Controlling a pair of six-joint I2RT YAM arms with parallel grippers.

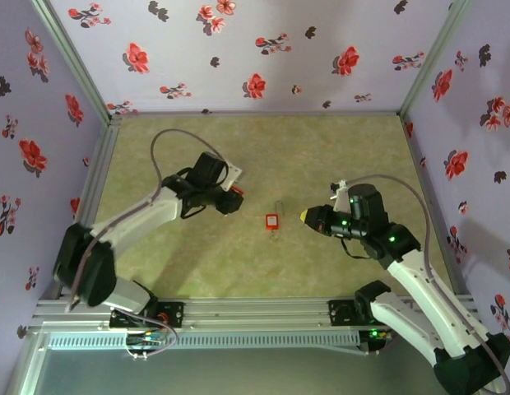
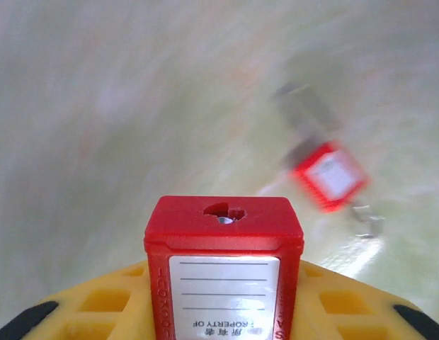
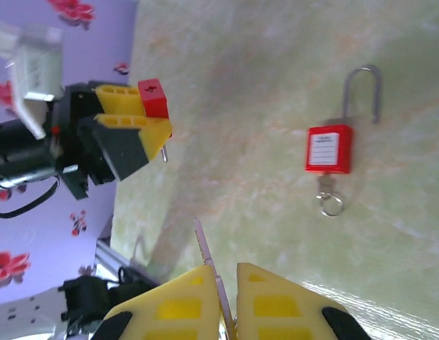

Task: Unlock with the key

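**Key and lock face off across the bench (image 1: 337,156)**

Your right fingers (image 3: 276,301) are clenched on the key (image 3: 203,244), its blade jutting out along them toward the left. Your left fingers (image 2: 333,304) grasp a red padlock (image 2: 224,234) with its keyhole (image 2: 224,211) facing up and to the back. It sits well apart from the tip, to the left and slightly farther. A second padlock (image 1: 273,221) lies between them.

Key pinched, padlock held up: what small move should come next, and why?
Probably the right gripper should ease its key toward the keyhole of the red padlock clamped in the left gripper: the keyhole faces outward, and a gap separates them.
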